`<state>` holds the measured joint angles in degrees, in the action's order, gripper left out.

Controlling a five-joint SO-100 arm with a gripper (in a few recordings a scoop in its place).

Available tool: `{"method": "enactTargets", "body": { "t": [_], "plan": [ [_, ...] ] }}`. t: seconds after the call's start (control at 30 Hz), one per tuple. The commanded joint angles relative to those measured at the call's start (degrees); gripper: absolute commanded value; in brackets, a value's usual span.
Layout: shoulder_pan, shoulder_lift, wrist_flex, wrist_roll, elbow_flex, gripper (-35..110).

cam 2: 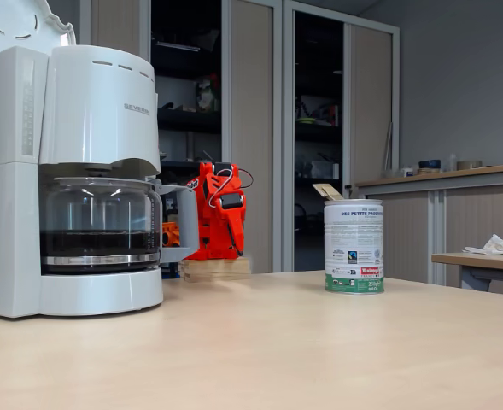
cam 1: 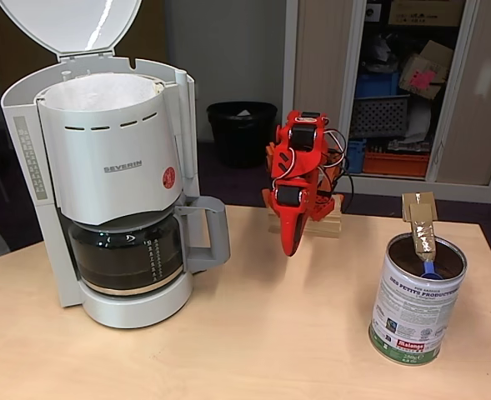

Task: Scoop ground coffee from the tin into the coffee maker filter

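- Sitting at the table's right in a fixed view, the shiny metal tin with the white label (cam 1: 417,302) holds a small blue scoop (cam 1: 429,268); its tan taped handle (cam 1: 419,223) juts up, the light, stiff place to pinch.
- Folded down, the red gripper (cam 1: 292,242) hangs clear, closed and empty.
- Ground coffee hides inside the tin; the white paper filter (cam 1: 103,90) probably lines the white plastic coffee maker (cam 1: 112,167).

Open tin (cam 1: 416,310) stands upright right of the lid-raised white coffee maker (cam 1: 112,179).
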<state>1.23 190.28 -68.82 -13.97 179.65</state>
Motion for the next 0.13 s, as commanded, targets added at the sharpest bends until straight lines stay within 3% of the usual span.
{"method": "enactTargets", "body": {
  "t": [0.0,0.1],
  "plan": [
    [1.05,0.09,-0.79,-4.48,0.35,0],
    [1.32,0.18,-0.79,-4.57,0.35,0]
  ]
}}
